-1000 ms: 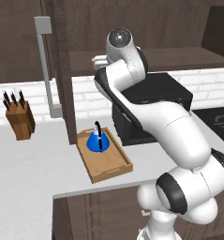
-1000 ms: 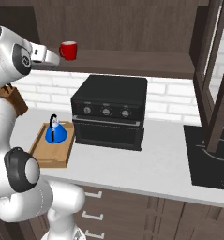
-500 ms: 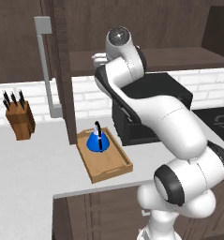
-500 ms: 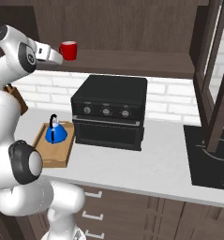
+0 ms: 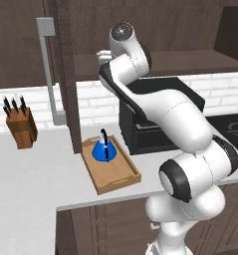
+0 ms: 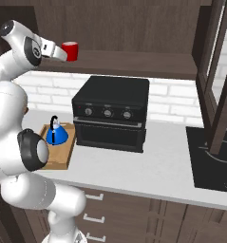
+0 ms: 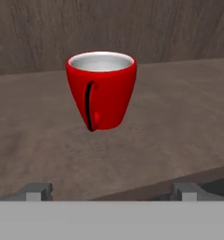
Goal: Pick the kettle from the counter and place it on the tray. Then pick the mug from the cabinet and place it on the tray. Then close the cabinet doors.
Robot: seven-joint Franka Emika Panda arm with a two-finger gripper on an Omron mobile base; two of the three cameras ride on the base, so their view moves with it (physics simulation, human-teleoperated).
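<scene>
The red mug (image 7: 101,89) stands upright on the wooden shelf (image 7: 183,112) of the cabinet, its handle turned toward me. My gripper (image 7: 111,191) is open; its two fingertips (image 7: 38,191) sit wide apart just short of the mug, with nothing between them. From the right base view the gripper (image 6: 62,53) reaches up to shelf height, close beside the mug (image 6: 70,51). The blue kettle (image 5: 104,149) rests at the far end of the light-wood tray (image 5: 121,175) on the counter (image 5: 36,174). It also appears as kettle (image 6: 56,134) on the tray (image 6: 58,156).
A black countertop oven (image 6: 112,114) stands right of the tray under the shelf. An open cabinet door (image 5: 63,74) with a grey bar handle (image 5: 48,69) hangs left of the tray; another door (image 6: 219,80) is open at the right. A knife block (image 5: 21,127) sits far left, a hob (image 6: 214,161) far right.
The hand has crept a little closer to the mug at shelf height. Kettle, tray and doors are as before.
</scene>
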